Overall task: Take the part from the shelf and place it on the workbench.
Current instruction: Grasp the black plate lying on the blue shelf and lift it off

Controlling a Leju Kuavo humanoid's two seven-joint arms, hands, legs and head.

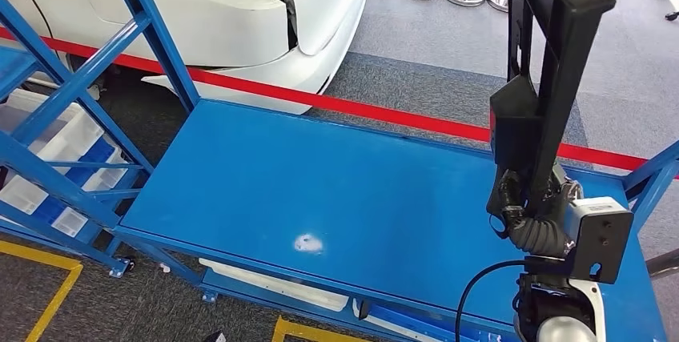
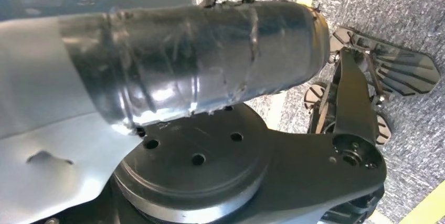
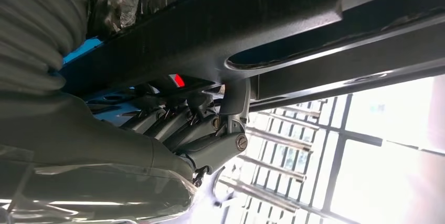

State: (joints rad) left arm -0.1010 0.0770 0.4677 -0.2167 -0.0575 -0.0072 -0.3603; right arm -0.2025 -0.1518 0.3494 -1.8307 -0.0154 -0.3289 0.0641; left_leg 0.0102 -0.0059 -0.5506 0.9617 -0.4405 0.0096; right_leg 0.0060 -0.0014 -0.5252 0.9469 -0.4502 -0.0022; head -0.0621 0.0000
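The part [image 1: 552, 54] is a long black bracket-like frame. My right hand [image 1: 530, 198] holds it upright by its lower end, over the right end of the blue workbench [image 1: 320, 174]. Its top reaches the upper edge of the head view. In the right wrist view my dark fingers [image 3: 173, 124] curl around the underside of the part [image 3: 262, 19], with a grey ribbed cover to one side. I cannot tell whether the part touches the bench top.
The blue shelf frame [image 1: 56, 118] with white bins [image 1: 48, 130] stands to the left of the bench. A white car body [image 1: 240, 6] sits behind a red barrier band [image 1: 400, 115]. A small white scuff [image 1: 308, 242] marks the bench near its front edge.
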